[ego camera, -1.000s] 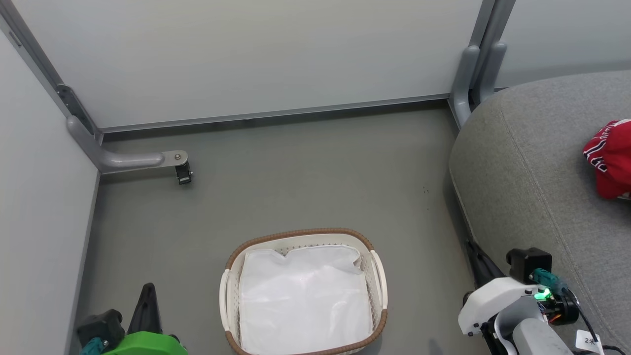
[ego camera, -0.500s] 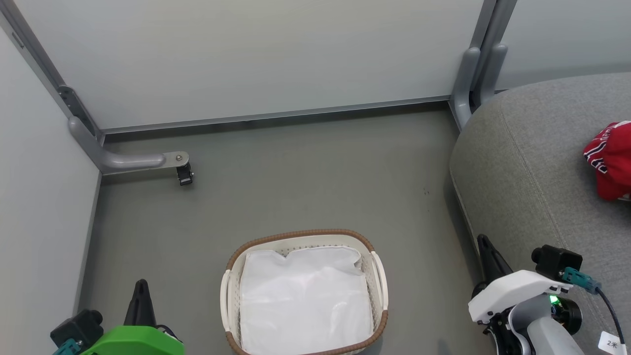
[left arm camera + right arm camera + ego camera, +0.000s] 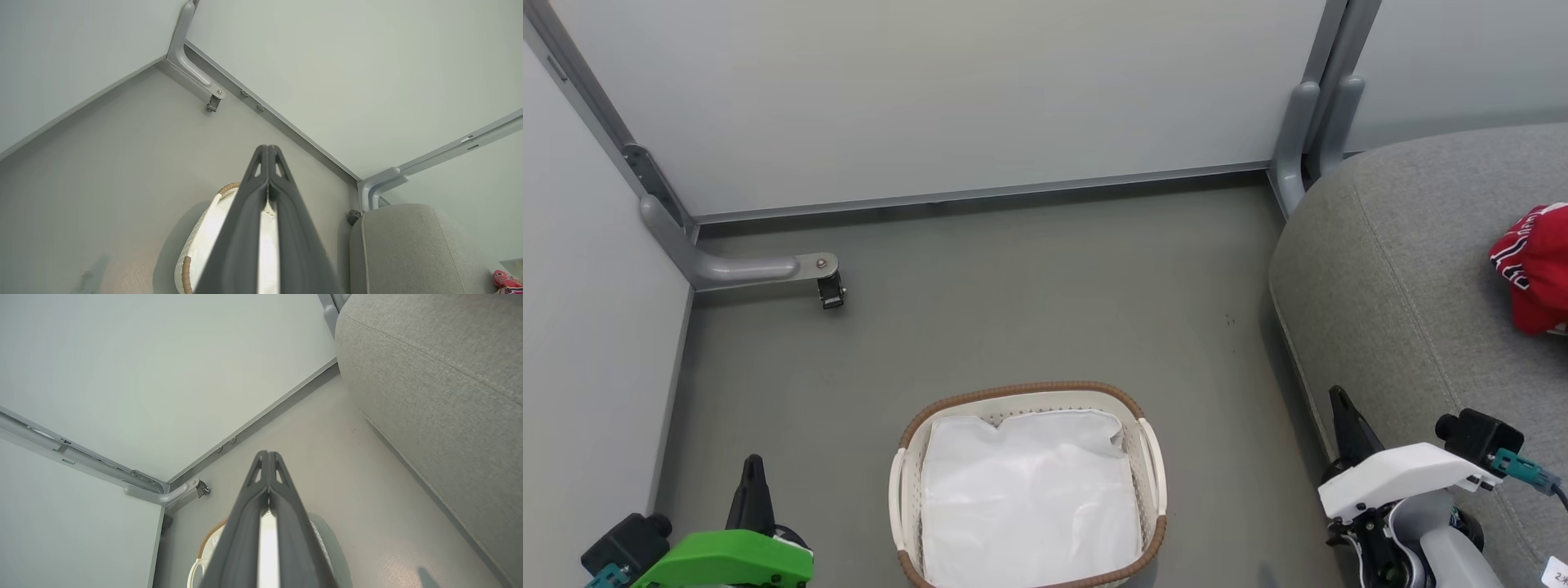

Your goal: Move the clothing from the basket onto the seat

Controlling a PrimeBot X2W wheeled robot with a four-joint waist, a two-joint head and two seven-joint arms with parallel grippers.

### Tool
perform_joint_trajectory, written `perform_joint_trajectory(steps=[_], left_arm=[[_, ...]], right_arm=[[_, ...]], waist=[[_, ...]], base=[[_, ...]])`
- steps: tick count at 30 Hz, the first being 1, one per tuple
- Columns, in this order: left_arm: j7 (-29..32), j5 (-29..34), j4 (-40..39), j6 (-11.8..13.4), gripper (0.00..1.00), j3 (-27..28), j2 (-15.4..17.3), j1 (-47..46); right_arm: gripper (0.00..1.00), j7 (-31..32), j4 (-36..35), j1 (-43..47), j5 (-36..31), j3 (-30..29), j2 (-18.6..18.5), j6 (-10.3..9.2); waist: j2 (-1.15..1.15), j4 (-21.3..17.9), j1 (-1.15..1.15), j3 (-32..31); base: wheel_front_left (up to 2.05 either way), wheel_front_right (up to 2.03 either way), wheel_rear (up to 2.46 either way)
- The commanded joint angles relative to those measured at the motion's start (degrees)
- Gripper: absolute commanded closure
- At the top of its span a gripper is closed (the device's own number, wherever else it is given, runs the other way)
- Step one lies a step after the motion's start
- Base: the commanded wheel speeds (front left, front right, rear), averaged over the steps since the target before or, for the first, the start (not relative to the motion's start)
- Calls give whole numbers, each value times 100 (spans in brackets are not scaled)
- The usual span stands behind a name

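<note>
The cream basket with a brown woven rim sits on the floor at the bottom centre and holds just its white cloth liner. Red clothing with white trim lies on the grey seat at the right edge. My left gripper is shut and empty at the lower left, left of the basket. My right gripper is shut and empty at the lower right, between basket and seat. The left wrist view has shut fingers above the basket, the seat and a bit of clothing.
Pale partition panels close the back and left. A grey bracket foot with a caster juts from the left panel. A grey post stands by the seat's far corner. Grey floor stretches beyond the basket.
Both grippers have moved slightly, the left leftward and the right rightward. The basket and the clothing on the seat have stayed put.
</note>
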Motion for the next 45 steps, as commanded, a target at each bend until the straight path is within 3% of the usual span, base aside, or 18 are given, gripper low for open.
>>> perform_joint_trajectory(steps=[1, 45], left_arm=[[35, -195, -115, -23, 100, 31, 32, -192], [764, -2919, -525, -121, 100, 184, 50, -355]], right_arm=[[100, 52, -129, -31, 194, -44, -31, -2], [100, 775, -768, 219, 3051, -431, -52, -4]], waist=[[0, 1, 0, -2], [0, 46, 0, -85]], base=[[0, 0, 0], [0, 0, 0]])
